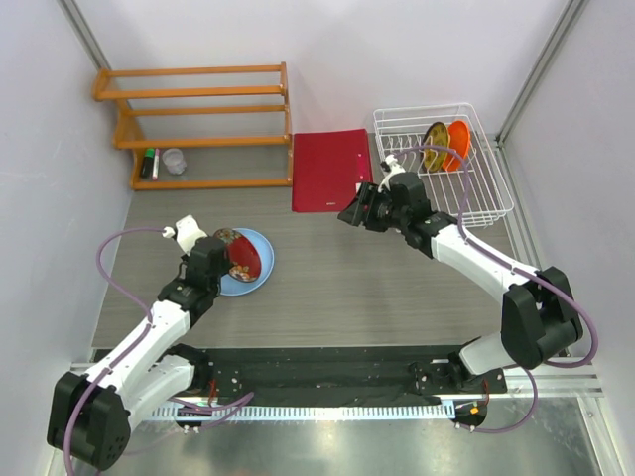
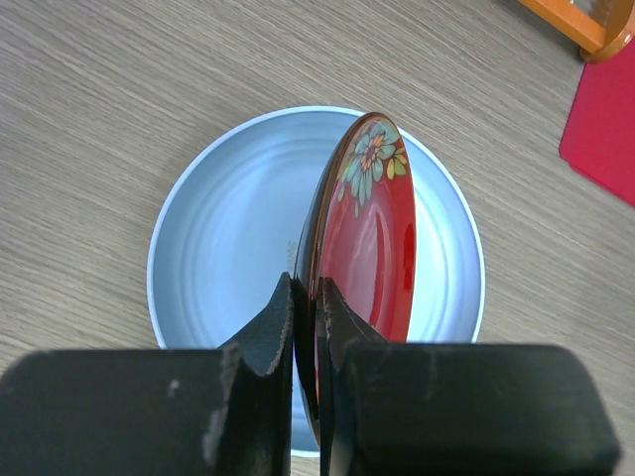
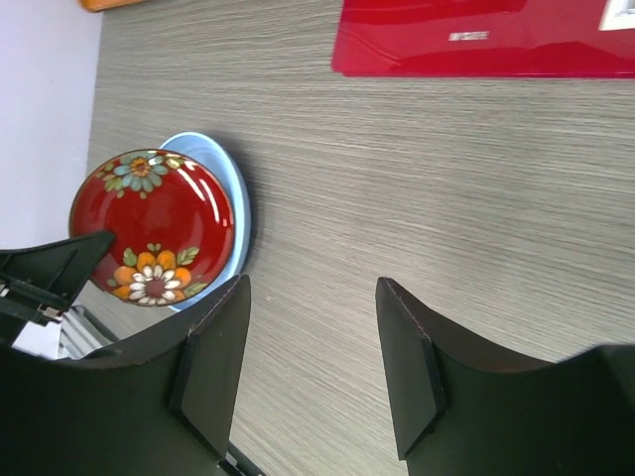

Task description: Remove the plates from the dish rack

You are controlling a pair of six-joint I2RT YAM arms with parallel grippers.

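Observation:
My left gripper [image 2: 309,297] is shut on the rim of the red floral plate [image 2: 369,248] and holds it on edge, tilted, over the light blue plate [image 2: 223,238], which lies flat on the table [image 1: 260,273]. The red plate also shows in the top view [image 1: 244,256] and in the right wrist view [image 3: 154,226]. The yellow patterned plate [image 1: 435,146] and the orange plate [image 1: 457,145] stand upright in the white wire dish rack [image 1: 491,193] at the back right. My right gripper [image 1: 355,212] is open and empty over the table, left of the rack.
A flat red folder [image 1: 329,169] lies left of the rack, just behind my right gripper. An orange wooden shelf [image 1: 198,124] stands at the back left with a small cup [image 1: 174,161] and a marker [image 1: 148,163] on its lowest level. Walls close in both sides.

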